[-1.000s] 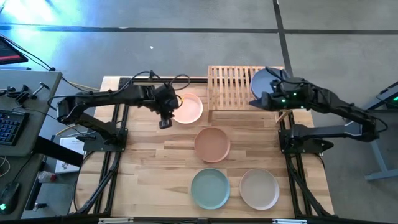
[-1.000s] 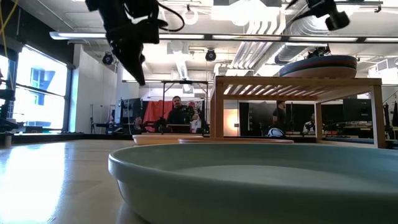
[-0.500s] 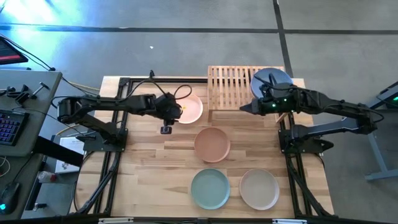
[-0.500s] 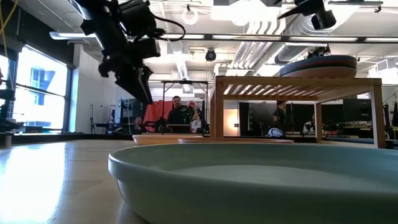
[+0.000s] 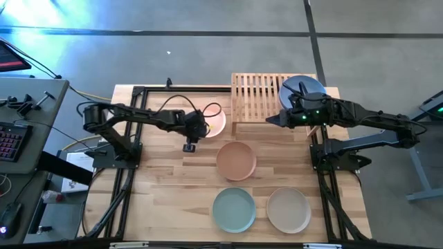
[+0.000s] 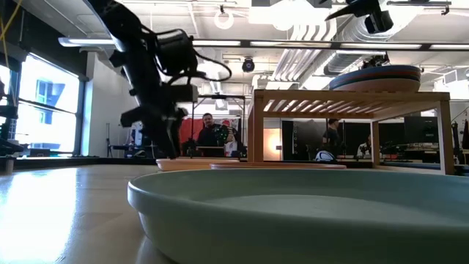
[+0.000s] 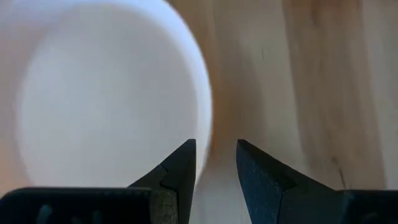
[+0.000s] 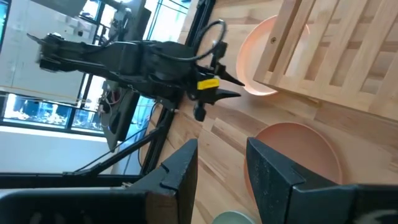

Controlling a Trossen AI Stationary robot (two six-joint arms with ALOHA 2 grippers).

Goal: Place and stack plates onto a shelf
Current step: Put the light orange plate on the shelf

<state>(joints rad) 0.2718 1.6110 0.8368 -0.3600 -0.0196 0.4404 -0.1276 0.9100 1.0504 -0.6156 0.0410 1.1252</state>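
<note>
Left pincer (image 5: 187, 146) at pink plate (image 5: 216, 122) rim, parted, empty.
Right pincer (image 5: 271, 120) parted, empty, over shelf (image 5: 255, 97) front; stack (image 5: 302, 88) on shelf; salmon (image 5: 236, 160), mint (image 5: 234, 209), beige (image 5: 288, 210) plates on tabletop (image 5: 173, 194).

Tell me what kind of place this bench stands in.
Most likely a robotics lab or open workshop. Exposed ducts run under the ceiling, people stand at stations behind the table, and a side desk holds a keyboard. The floor is bare concrete.
</note>
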